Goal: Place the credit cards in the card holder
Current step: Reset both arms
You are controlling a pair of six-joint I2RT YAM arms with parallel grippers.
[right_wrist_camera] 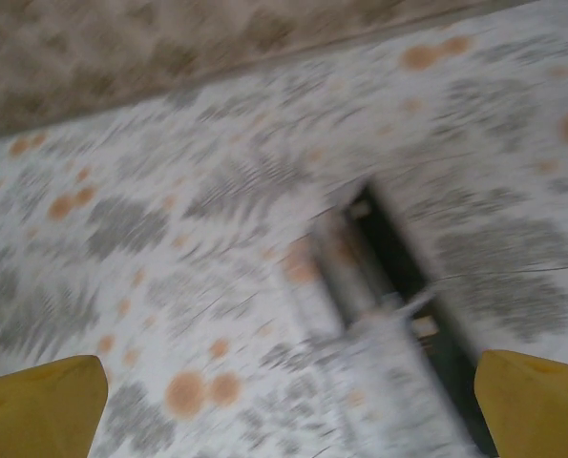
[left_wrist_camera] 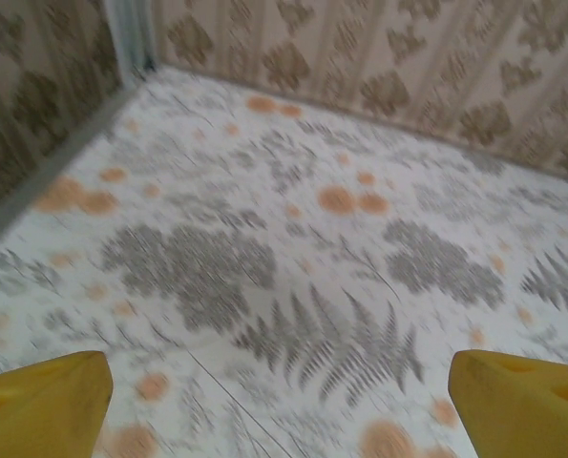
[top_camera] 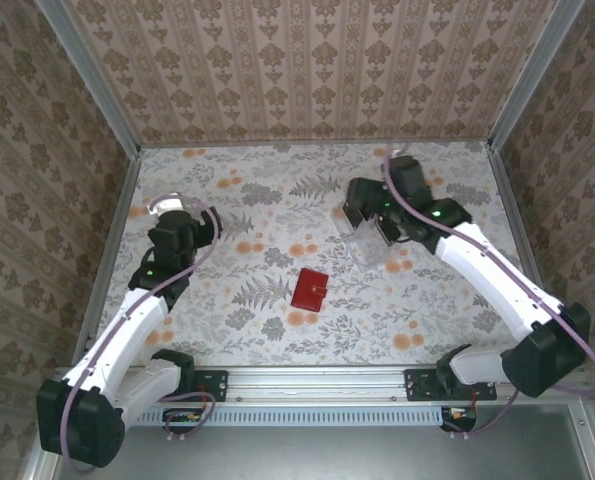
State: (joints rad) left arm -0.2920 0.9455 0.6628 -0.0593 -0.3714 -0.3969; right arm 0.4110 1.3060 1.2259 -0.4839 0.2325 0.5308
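The floral tabletop (top_camera: 277, 190) sat between patterned walls (top_camera: 307, 70). The left fingers (left_wrist_camera: 45, 401) stood wide apart over bare tabletop. The right fingers (right_wrist_camera: 45, 405) gaped too, above a clear rack (top_camera: 369, 248) holding something dark and blurred. The red card holder (top_camera: 309, 288) lay folded mid-tabletop, apart from both.

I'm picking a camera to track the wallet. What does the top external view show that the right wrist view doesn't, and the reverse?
Top external: the red wallet lying on the table, and the left arm. Right wrist: its own end effector open, yellow fingertips wide apart, and a blurred dark strip in the rack. Both: the clear rack and the floral table.
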